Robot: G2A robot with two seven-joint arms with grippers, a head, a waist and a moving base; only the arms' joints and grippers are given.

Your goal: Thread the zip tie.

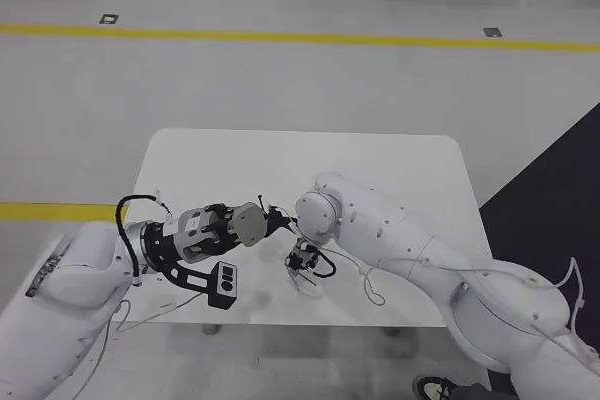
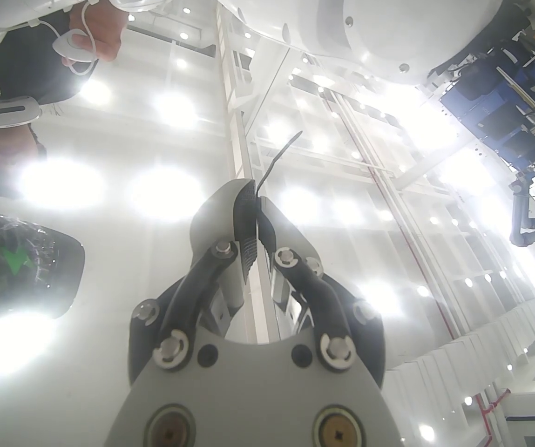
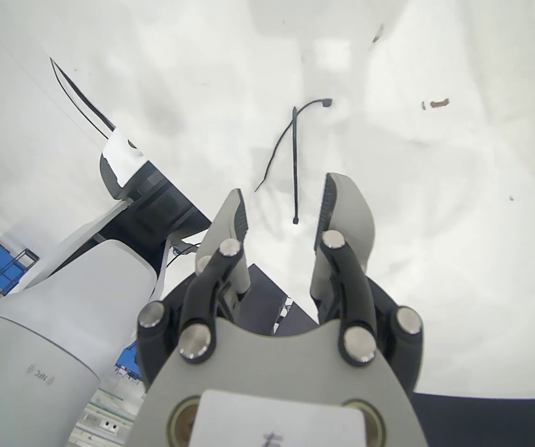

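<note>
Pincer, left point(image 2: 254, 193): closed tight on a thin black plastic zip tie point(image 2: 277, 158). The slim tapered tail stands free beyond the fingertips, and the rest of the strap is hidden between the ridged pads point(image 2: 247, 216). Pincer, right point(image 3: 283, 188): jaws partly open with nothing between them, hanging close above the white flat-topped counter point(image 3: 435, 234). Just beyond its fingertips, loose black plastic strapping point(image 3: 294, 165) lies flat on the counter, with a small square head at one end and a fine point at another. Whether this is one bent tie or two crossed ties cannot be told. Progress, as judged: early. One tie is secured in a grip, but no closed loop shows anywhere and no tail is seen passing through a head, so the threading itself appears not yet done. Still to do are bringing a tail and a head together, aligning them and feeding the tail through. Pose, left arm: it enters from the left side of the counter's near edge, forearm roughly level, wrist turned so that the left pincer point(image 1: 272, 221) points across toward the other arm and tilts upward. Pose, right arm: it reaches in from the right with the elbow raised and the wrist bent downward, setting the right pincer point(image 1: 300, 267) above the near middle of the counter. The two pincers are near each other but apart.
</note>
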